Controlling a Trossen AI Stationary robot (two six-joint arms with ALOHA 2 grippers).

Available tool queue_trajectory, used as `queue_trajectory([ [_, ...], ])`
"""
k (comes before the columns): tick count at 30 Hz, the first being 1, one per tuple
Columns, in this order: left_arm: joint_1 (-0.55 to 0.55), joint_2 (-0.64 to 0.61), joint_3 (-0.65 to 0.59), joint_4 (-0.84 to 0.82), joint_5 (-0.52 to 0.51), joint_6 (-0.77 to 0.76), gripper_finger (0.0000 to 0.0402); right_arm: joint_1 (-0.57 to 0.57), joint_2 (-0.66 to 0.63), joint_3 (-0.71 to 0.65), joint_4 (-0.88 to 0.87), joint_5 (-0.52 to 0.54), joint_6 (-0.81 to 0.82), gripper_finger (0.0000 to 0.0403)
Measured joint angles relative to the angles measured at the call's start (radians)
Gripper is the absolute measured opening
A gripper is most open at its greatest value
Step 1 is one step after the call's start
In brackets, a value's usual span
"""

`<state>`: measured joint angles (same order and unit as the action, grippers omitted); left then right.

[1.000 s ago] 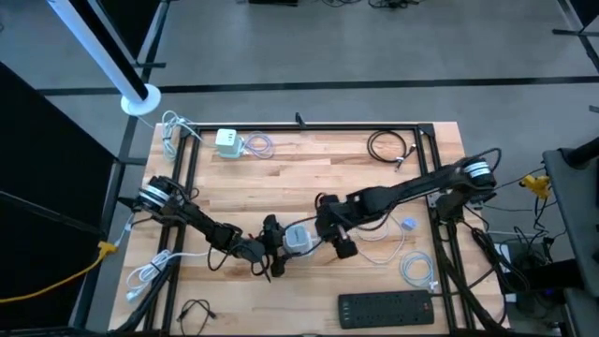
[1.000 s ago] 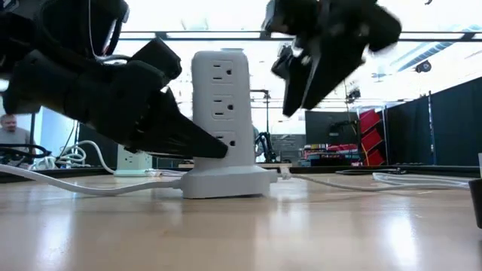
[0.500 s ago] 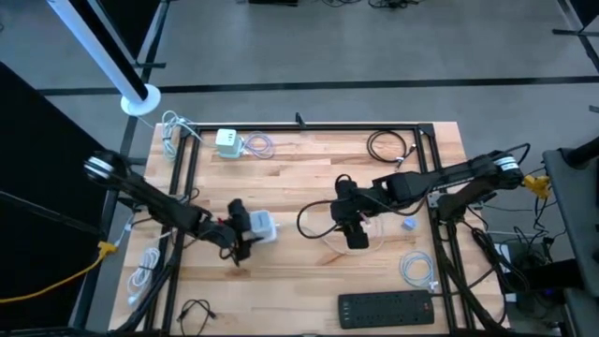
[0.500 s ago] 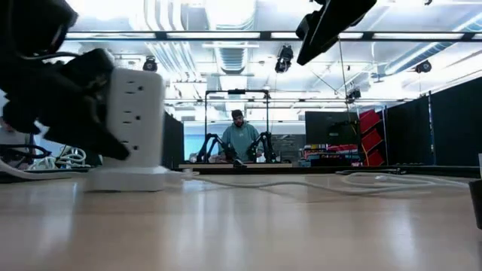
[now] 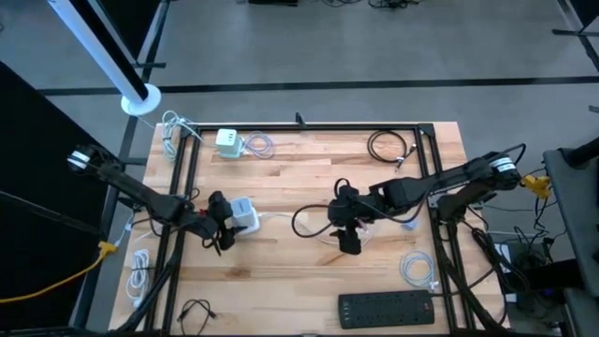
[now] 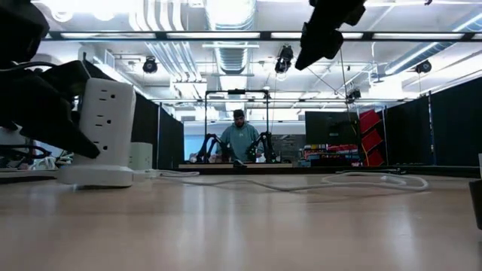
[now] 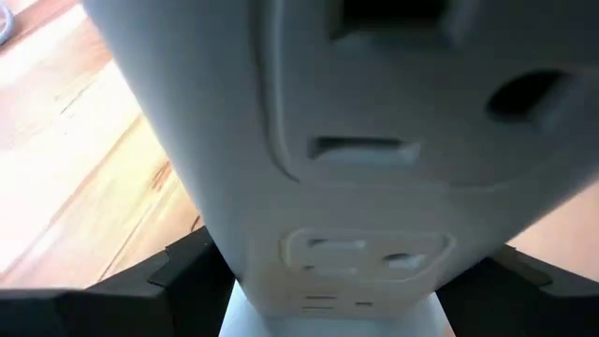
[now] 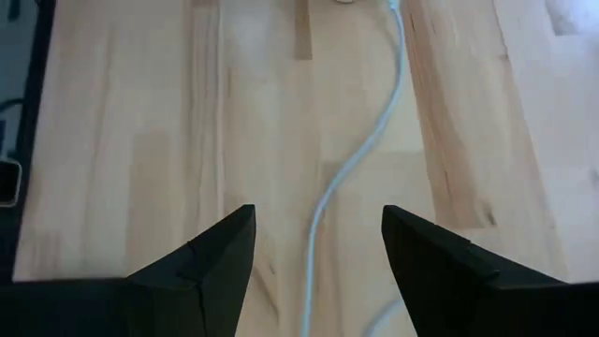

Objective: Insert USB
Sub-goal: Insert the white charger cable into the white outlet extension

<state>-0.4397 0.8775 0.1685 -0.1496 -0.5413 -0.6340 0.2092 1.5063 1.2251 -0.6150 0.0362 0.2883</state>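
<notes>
- While left gripper has its fingers clamped on the tower at desk left, a pull on its cord could tip it.
- Right gripper fingers apart, empty over that cord; the USB is already plugged into the tower.

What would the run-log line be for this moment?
left gripper: shut on power tower, table's left side | right gripper: open, empty, raised over white cable | USB: inserted

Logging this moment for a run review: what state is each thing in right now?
Power tower: upright on the table, held at its sides.
Left claw: shut on the power tower.
Right claw: open, empty, above the white cable.
White cable: plugged into the power tower, lying on the table.
</notes>
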Motion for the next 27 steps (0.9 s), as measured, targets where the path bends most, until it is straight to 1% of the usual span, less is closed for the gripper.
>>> queue_trajectory([
  [2,0.0,-0.015,-0.002,-0.008,0.012,0.044,0.0295,0.009,0.018,0.0,0.065,0.011,0.023,0.0223],
  [4,0.001,-0.02,-0.003,-0.014,0.024,0.057,0.0295,0.015,0.043,0.0,0.121,0.017,0.069,0.0227],
  [7,0.002,-0.018,-0.001,-0.023,0.035,0.06,0.0295,0.03,0.083,0.0,0.189,0.018,0.172,0.0232],
  [10,0.002,-0.021,-0.001,-0.024,0.051,0.064,0.0295,0.049,0.122,0.0,0.214,0.021,0.31,0.0234],
  [13,0.002,-0.029,-0.001,-0.026,0.066,0.065,0.0295,0.079,0.159,0.0,0.201,0.025,0.431,0.0228],
  [16,0.001,-0.042,0.026,-0.066,0.122,0.065,0.0295,0.117,0.178,0.0,0.205,0.024,0.521,0.0218],
  [19,-0.001,-0.051,0.074,-0.142,0.208,0.075,0.0297,0.154,0.189,0.0,0.205,0.024,0.572,0.0208],
  [23,-0.001,-0.051,0.12,-0.264,0.226,0.066,0.0333,0.179,0.194,0.0,0.204,0.024,0.596,0.02],
  [27,0.0,-0.038,0.122,-0.272,0.212,0.053,0.0348,0.179,0.194,0.0,0.201,0.027,0.565,0.02],
])
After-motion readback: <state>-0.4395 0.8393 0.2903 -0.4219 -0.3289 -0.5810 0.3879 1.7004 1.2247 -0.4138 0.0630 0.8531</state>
